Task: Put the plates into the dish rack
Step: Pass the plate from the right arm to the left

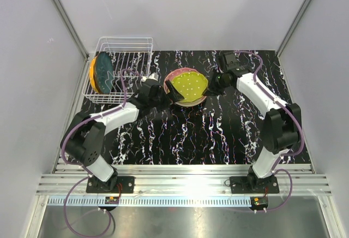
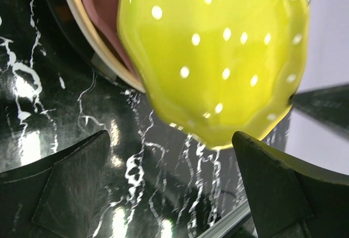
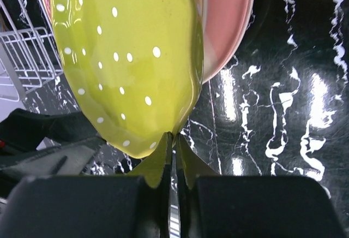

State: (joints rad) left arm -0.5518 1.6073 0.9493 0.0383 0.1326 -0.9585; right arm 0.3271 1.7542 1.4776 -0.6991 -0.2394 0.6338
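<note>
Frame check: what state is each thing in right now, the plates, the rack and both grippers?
dish rack: on the table, two plates in it.
dark plate: standing on edge at the rack's left end.
pink plate: on the table, partly covered.
yellow plate: tilted over the pink plate.
right gripper: shut on the yellow plate's rim.
left gripper: open, fingers either side of the yellow plate's rim.

I see the yellow plate cut off by the top edge; it hides most of the pink plate beneath. The dish rack runs off-frame left.
</note>
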